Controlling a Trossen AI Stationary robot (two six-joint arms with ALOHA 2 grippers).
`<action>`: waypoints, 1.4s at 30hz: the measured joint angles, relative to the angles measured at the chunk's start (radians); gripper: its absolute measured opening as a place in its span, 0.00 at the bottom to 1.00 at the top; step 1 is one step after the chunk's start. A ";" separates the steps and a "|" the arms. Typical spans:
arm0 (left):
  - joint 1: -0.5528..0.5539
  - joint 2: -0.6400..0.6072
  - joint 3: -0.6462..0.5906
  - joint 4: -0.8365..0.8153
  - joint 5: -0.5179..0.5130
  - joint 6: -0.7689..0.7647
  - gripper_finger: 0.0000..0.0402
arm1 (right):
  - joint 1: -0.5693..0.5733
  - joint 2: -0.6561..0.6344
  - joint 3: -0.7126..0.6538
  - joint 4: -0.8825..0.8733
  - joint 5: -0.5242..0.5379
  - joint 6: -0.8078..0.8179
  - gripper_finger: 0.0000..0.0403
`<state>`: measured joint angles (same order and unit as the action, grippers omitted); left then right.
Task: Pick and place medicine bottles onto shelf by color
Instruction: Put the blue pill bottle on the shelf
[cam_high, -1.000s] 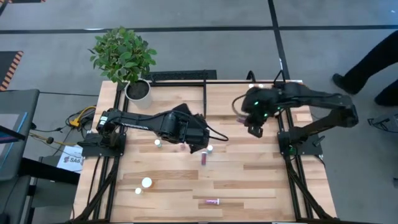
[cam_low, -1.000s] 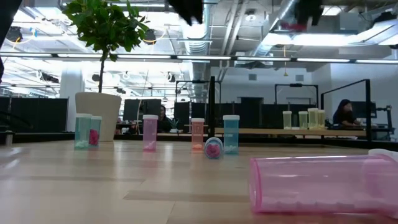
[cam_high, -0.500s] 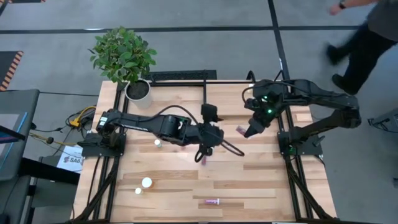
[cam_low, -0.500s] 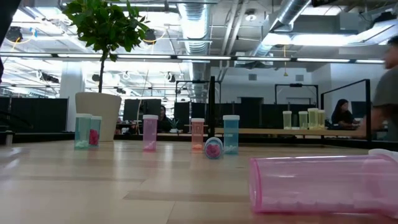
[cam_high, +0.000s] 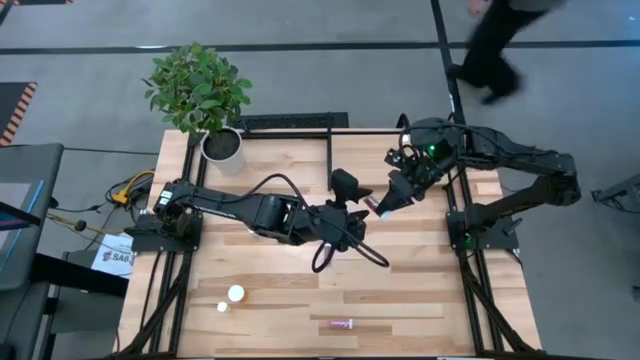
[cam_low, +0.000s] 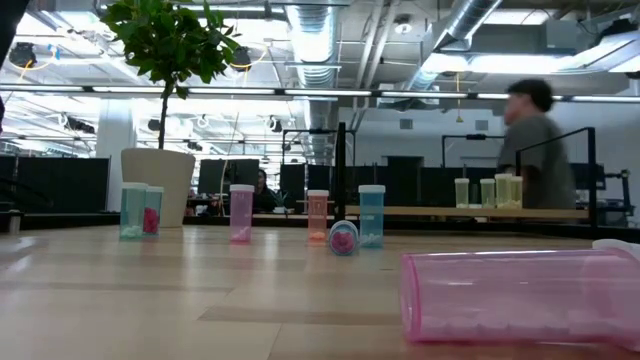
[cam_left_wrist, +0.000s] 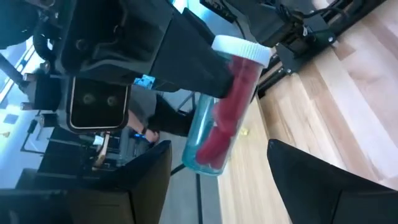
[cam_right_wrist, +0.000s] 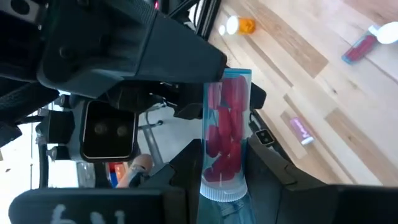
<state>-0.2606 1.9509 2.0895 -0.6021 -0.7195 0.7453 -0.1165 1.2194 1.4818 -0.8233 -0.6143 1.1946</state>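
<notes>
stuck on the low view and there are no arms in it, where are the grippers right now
observer: Both are raised over the middle of the table. The right gripper is shut on a clear bottle of red pills, holding it near its white cap.
operator: is the left one on it too
observer: No. The left gripper is open and faces the bottle's base, with its fingers spread to either side and not touching it.
</notes>
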 joint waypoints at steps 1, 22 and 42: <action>0.001 0.000 0.000 -0.001 0.001 0.002 0.63 | -0.001 0.000 0.000 -0.003 0.003 0.007 0.29; -0.006 0.000 0.000 0.004 0.000 0.007 0.18 | -0.003 0.037 0.000 0.043 -0.019 0.015 0.30; -0.004 0.000 0.000 -0.011 0.013 -0.100 0.19 | -0.008 0.036 0.000 0.051 -0.040 -0.378 0.58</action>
<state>-0.2649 1.9511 2.0895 -0.6128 -0.7063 0.6449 -0.1243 1.2556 1.4818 -0.7724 -0.6543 0.8161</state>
